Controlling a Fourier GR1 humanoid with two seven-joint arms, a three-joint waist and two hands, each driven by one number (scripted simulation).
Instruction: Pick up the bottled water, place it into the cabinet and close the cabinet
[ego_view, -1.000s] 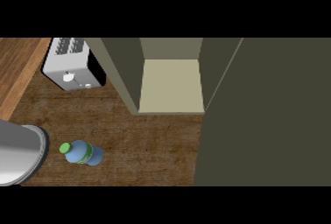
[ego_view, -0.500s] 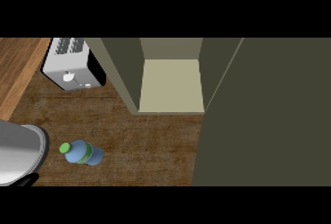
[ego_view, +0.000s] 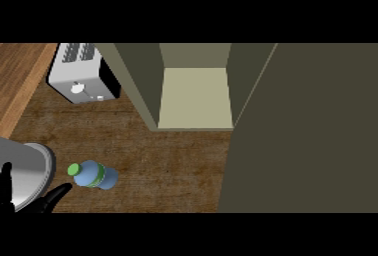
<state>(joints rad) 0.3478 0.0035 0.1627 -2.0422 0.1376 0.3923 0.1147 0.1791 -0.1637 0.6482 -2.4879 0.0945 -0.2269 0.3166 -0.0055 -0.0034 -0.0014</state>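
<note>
The bottle (ego_view: 94, 175) stands on the brown counter (ego_view: 162, 160) in the lower left of the frame. It is pale blue and has a green cap, and the cap points toward the left edge. Nothing is holding it. Just left of the bottle, at the lower left corner, the left hand (ego_view: 33, 200) comes in from the bottom edge. Its black fingers are straight and spread apart, so the hand is wide and holds nothing. One fingertip points up toward the bottle and is near it, but there is a small gap of counter between them. A big grey round shape sits above the hand at the left edge. The right hand does not show anywhere. In the upper middle of the frame is the cabinet (ego_view: 193, 95). It is open, and its pale floor inside can be seen with dark green walls on both sides. The door (ego_view: 303, 130) is a large dark panel that fills the right side of the frame from top to bottom. In the upper left, a silver toaster (ego_view: 83, 74) with two slots and a white knob stands on the counter, just beside the cabinet's left wall and well apart from the bottle.
</note>
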